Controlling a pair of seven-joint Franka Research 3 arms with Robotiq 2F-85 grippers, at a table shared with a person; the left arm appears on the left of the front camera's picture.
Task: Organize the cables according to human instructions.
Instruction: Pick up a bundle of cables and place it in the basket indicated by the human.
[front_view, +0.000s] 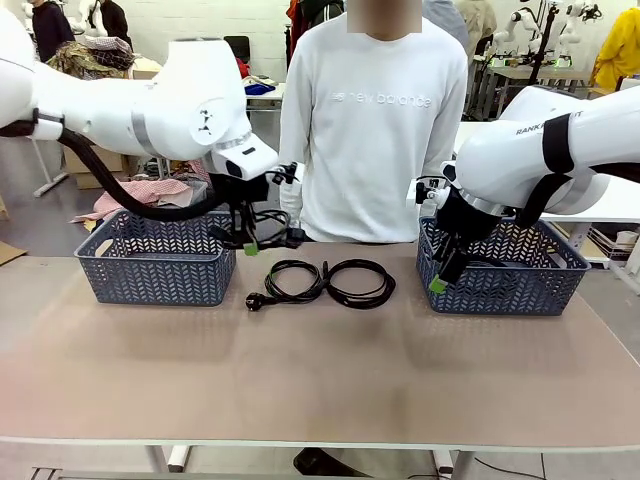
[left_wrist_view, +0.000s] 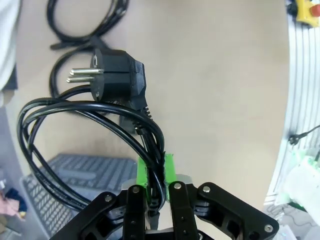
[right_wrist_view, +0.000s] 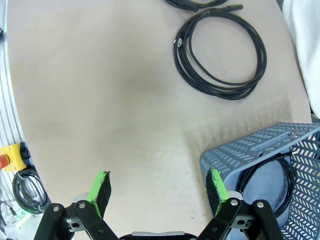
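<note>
Our left tool (left_wrist_view: 155, 174) pinches one coiled cable (left_wrist_view: 85, 106) beside the left basket (front_view: 150, 270); two cables (front_view: 326, 282) lie right of it. Our right tool (right_wrist_view: 157, 189) gapes empty. The dangling plug (left_wrist_view: 112, 75) may snag that basket's lattice.

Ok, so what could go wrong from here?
The left gripper pinches the cable at one spot of its coil, so loops might slip loose. Its free plug could snag the left basket rim. The open right gripper sits close to the right basket corner and might bump it.
</note>
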